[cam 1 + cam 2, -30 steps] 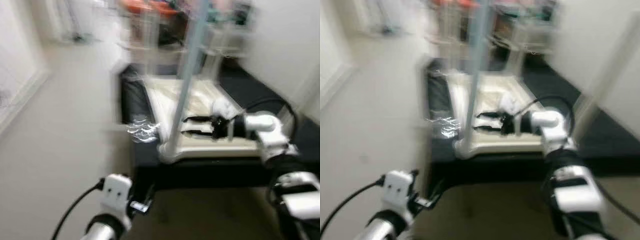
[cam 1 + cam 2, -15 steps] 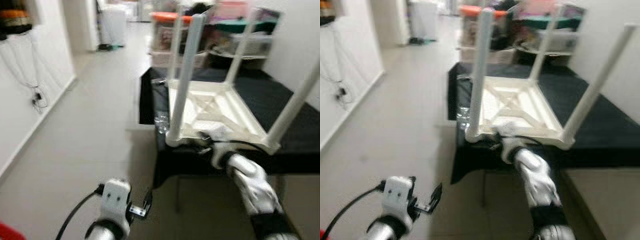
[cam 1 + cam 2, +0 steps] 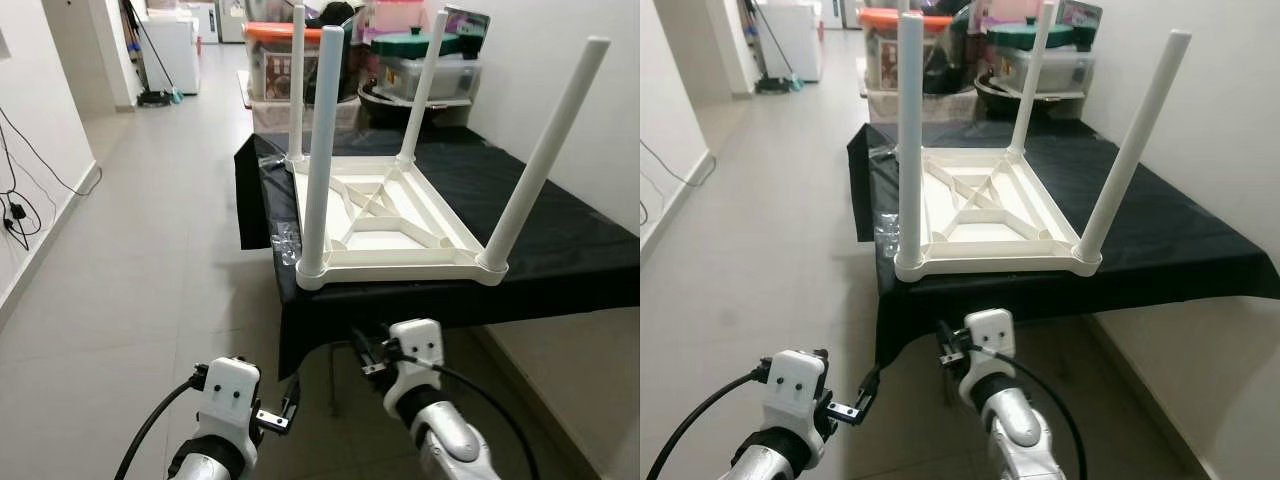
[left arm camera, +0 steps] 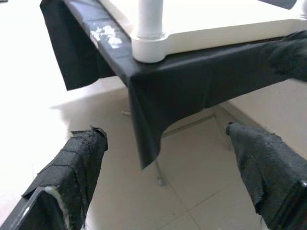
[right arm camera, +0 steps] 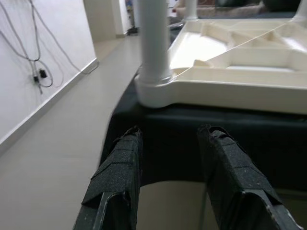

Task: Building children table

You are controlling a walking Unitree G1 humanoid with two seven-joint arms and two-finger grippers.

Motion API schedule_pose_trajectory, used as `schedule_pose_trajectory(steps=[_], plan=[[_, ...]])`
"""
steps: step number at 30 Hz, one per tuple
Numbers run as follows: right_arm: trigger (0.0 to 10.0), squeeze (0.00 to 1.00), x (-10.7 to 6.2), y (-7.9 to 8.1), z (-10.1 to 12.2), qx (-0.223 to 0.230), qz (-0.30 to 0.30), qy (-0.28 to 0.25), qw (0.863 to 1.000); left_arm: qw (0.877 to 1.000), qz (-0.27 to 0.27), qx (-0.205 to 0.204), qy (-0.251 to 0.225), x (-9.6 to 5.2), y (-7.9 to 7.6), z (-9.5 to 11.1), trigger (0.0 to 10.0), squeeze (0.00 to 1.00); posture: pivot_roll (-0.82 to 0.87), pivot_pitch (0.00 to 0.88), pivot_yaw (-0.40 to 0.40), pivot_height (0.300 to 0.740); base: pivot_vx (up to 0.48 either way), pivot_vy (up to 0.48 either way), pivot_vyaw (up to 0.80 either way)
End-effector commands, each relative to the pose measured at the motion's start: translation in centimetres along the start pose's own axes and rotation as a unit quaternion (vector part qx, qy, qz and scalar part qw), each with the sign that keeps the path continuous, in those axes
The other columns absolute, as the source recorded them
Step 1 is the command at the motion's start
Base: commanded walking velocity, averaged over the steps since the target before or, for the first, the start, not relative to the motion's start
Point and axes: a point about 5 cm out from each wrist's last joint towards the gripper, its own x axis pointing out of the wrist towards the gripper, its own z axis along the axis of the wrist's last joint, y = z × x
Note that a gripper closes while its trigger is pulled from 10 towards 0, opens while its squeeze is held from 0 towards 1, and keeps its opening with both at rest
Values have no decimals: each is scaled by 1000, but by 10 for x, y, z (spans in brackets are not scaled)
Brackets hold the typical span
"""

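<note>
The table (image 3: 385, 215) lies upside down on a black-draped surface (image 3: 560, 250) with all four legs standing up from its corners, so the leg-fitting looks done. My judgement is that the step in hand is a pause between assembly and turning the piece over. Neither arm has a hold on anything.

The left pincer (image 4: 168, 175) hangs a little above the surface's level, short of its near edge, its fingers spread wide and empty. Ahead of it is the table's near-left corner, where the near-left leg (image 3: 323, 150) seats in its socket; the cloth's hanging corner drops between that socket and the pincer. The two are well apart.

The right pincer (image 5: 170, 184) is also a little above the surface's level and in front of it, fingers parted with a narrower gap, gripping nothing. The same near-left corner sits just beyond its fingertips, near but not touching; the rest of the underside frame runs away from it, and the near-right leg (image 3: 543, 155) stands farther off to its right.

The next move likely calls for bringing both pincers to the near rim or a leg each, taking a firm hold, then lifting and flipping the table upright. The cloth could drag with it.
</note>
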Motion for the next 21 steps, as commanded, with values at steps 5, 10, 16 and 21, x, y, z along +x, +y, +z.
schedule_pose_trajectory(steps=[5,10,16,21], plan=[[10000,0,-3,-1,5,5,-20,13,1000,1000,13,-11,16,4,2,-5,10000,0,94,22,-64,740,327,-347,0],[10000,0,-3,0,6,11,-24,19,999,1000,14,-9,14,5,2,-6,10000,0,96,16,-64,740,343,-332,0],[10000,0,-3,5,5,17,-10,23,1000,1000,18,-6,16,7,4,-7,10000,0,96,10,-64,740,327,-347,0],[10000,0,-3,10,3,31,25,36,999,1000,17,-1,18,7,5,-8,10000,0,96,3,-62,740,254,-372,0]])
